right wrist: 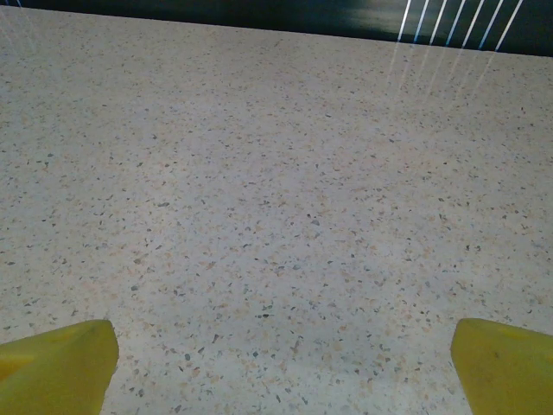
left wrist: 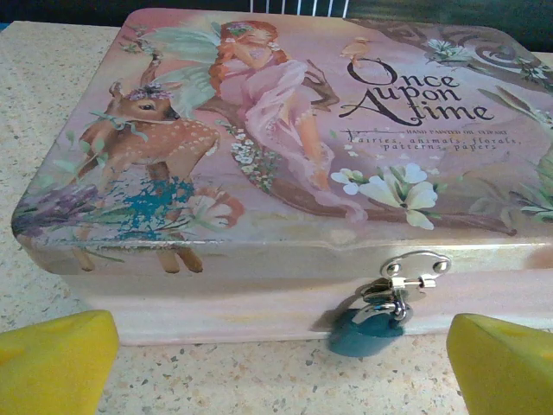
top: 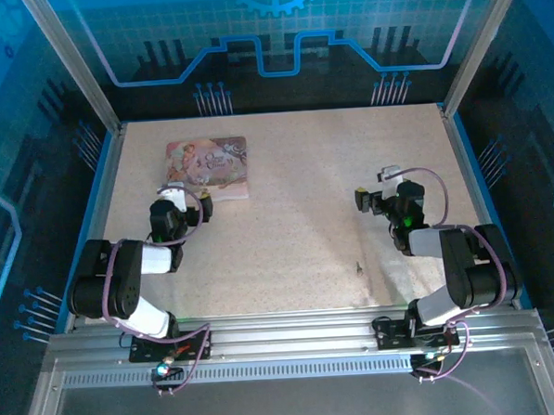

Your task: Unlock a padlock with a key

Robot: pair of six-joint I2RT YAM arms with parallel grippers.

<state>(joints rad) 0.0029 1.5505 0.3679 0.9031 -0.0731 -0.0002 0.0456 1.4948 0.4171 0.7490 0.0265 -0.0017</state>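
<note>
Facing the pink, fairy-painted rectangular tin [left wrist: 285, 173] at the speckled counter's [top: 296, 216] far left, the left arm's yellow fingers [left wrist: 54, 361] stand wide apart and empty, the small bluish metal padlock [left wrist: 370, 331] hanging from the tin's silver hasp [left wrist: 415, 268] between them. A tiny dark sliver, seemingly the thin metal key [top: 358, 267], lies near the counter's front edge, right of centre. The right arm's yellow fingers [right wrist: 505, 363] spread wide, holding nothing.

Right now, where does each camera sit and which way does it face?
Top external: above and behind the arm bases, looking down at the table; both arms, left gripper at the pink tin, right gripper, key.
Left wrist: low, facing the tin's front and padlock; yellow fingertips.
Right wrist: facing speckled table; yellow fingertips.
Shared: top and left wrist both show the tin.
</note>
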